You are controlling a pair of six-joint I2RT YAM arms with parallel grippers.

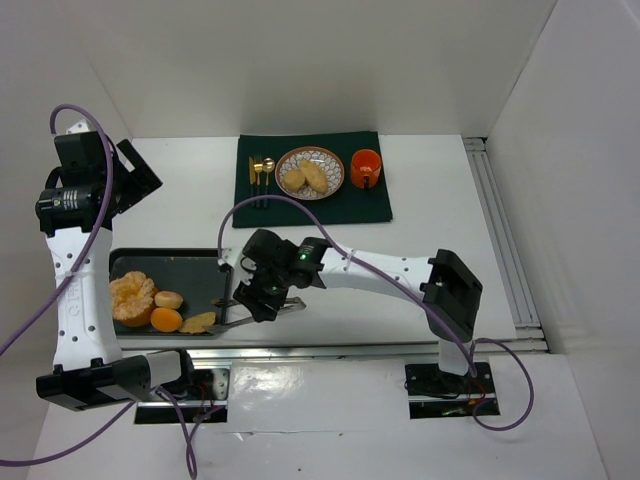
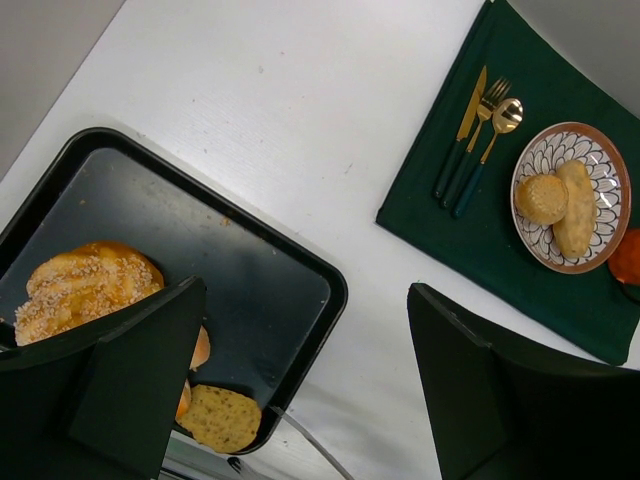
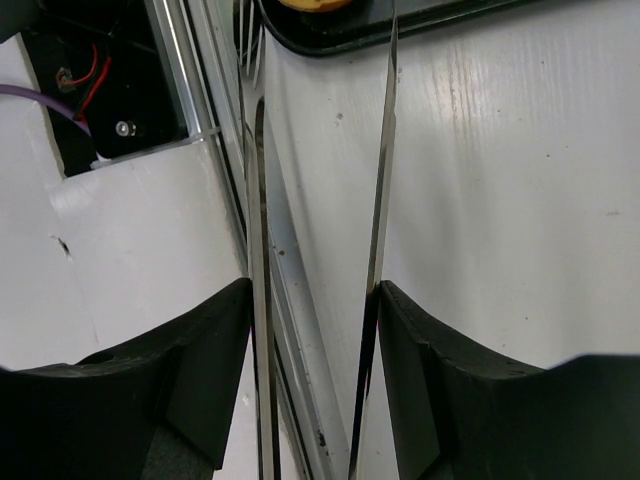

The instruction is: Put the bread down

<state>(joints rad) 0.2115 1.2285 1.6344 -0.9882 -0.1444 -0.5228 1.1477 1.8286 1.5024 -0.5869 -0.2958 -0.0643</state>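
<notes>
On the dark green placemat (image 1: 370,205) at the far side of the white table (image 1: 430,200): a patterned plate (image 1: 310,153) with two bread rolls (image 1: 316,176) lying side by side and touching, gold cutlery (image 1: 261,172) to its left, an orange cup (image 1: 366,168) to its right. Near the left arm's base, a black tray (image 1: 165,252) with a large braided bread topped with sugar grains, a round orange-brown bun, a third roll (image 1: 169,299) just beside both, and a flatter speckled piece of bread (image 1: 199,322) in the near right corner. Right gripper (image 3: 312,290) reaching across toward that corner, fingers (image 3: 205,370) partly closed and pressed against the two thin arms of metal tongs (image 3: 382,200), so gripping them and nothing else. Tongs held with a gap between the arms, tips at the tray's rim close to the speckled piece; touching or not, cannot tell. Left gripper (image 2: 305,300) raised above the tray's far side, fingers (image 2: 150,370) spread wide with nothing between them. On the left arm's black joint, a small pale marking, too small to read; no other lettering legible.
</notes>
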